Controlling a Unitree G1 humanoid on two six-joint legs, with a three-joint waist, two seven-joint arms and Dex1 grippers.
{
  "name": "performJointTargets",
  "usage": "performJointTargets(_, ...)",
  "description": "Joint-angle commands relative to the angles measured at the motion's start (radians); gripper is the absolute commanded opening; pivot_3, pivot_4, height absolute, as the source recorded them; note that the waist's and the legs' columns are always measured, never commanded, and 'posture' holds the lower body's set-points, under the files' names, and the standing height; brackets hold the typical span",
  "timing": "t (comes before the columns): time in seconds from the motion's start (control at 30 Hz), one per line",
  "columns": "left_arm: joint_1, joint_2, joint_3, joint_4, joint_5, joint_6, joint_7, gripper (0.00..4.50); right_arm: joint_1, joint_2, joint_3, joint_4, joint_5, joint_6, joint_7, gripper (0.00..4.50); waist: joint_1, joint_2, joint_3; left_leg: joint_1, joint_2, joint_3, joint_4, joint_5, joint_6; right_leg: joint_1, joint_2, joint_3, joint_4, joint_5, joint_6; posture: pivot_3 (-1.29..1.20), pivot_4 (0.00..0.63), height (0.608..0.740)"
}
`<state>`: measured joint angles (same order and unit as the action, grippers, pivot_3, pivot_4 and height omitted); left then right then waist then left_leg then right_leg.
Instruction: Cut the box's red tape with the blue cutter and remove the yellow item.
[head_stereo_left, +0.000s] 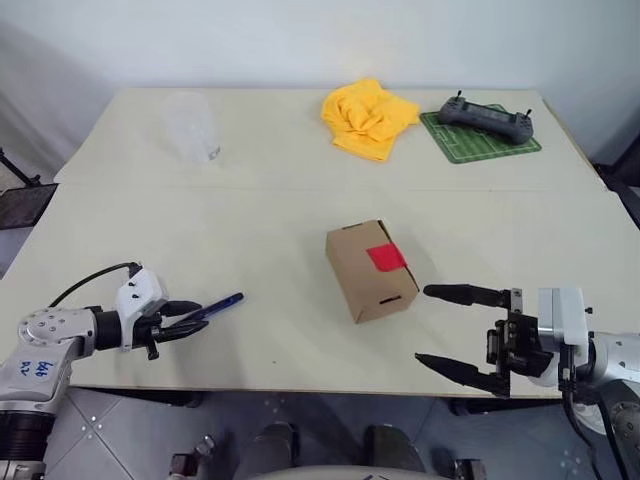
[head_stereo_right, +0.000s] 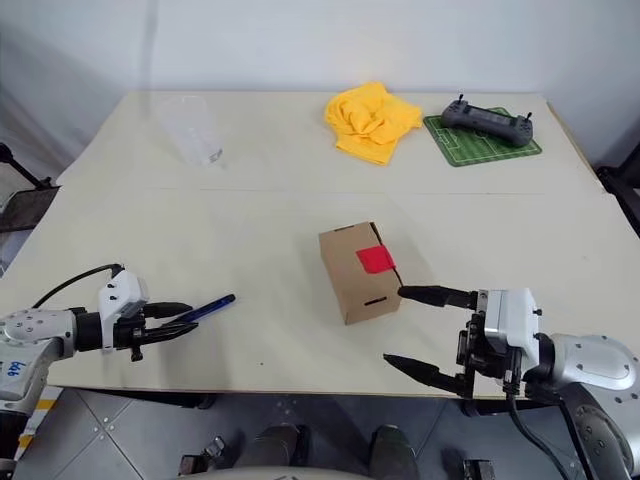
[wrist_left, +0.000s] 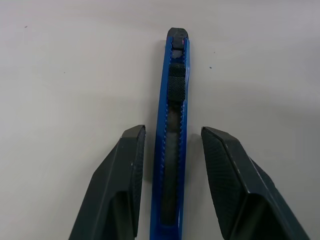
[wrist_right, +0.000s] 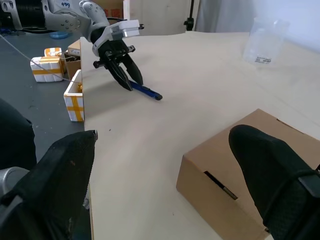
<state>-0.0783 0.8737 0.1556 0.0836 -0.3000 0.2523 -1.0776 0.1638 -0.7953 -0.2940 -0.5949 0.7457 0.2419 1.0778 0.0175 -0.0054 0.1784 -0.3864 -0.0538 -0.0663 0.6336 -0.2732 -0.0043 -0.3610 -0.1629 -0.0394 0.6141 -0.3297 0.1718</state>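
One box (head_stereo_left: 371, 270), one red tape (head_stereo_left: 386, 258) patch, one blue cutter (head_stereo_left: 218, 305), one yellow cloth (head_stereo_left: 367, 117), one clear cup (head_stereo_left: 193, 127), one controller (head_stereo_left: 487, 117), one green mat (head_stereo_left: 480, 138), two grippers.

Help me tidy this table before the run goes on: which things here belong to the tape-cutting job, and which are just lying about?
Part of the job: the box, the red tape on its top, the blue cutter lying between the left gripper fingers.

Just lying about: the yellow cloth, the clear cup, the controller on its green mat.
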Motion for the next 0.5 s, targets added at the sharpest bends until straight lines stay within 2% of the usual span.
performJointTargets(0.03, 0.03, 0.006, -0.057, 0.009, 0.047, 0.033, 0.004, 1.67, -0.011, 0.0, -0.01, -0.041, 0.01, -0.004, -0.007, 4.5, 0.003, 0.001, 0.0, 0.0, 0.0, 0.0, 0.0, 0.0, 0.0, 0.0, 0.0, 0.0, 0.0, 0.0, 0.0, 0.0, 0.15, 0.74)
performJointTargets(0.2, 0.025, 0.003, -0.073, 0.01, 0.059, 0.031, 0.018, 0.44, -0.023, 0.003, 0.001, -0.04, 0.008, -0.003, -0.012, 4.5, 0.005, 0.004, -0.002, 0.0, 0.0, 0.001, 0.0, 0.0, 0.0, 0.0, 0.0, 0.0, -0.002, 0.0, 0.0, 0.0, 0.15, 0.74)
performJointTargets(0.5, 0.023, -0.012, -0.097, 0.0, 0.075, 0.003, 0.034, 0.44, -0.057, 0.014, 0.015, -0.045, 0.009, 0.0, -0.025, 4.5, 0.007, 0.006, -0.004, 0.001, 0.0, 0.001, -0.001, -0.001, 0.0, 0.001, 0.0, 0.0, -0.003, 0.0, 0.0, 0.0, 0.15, 0.74)
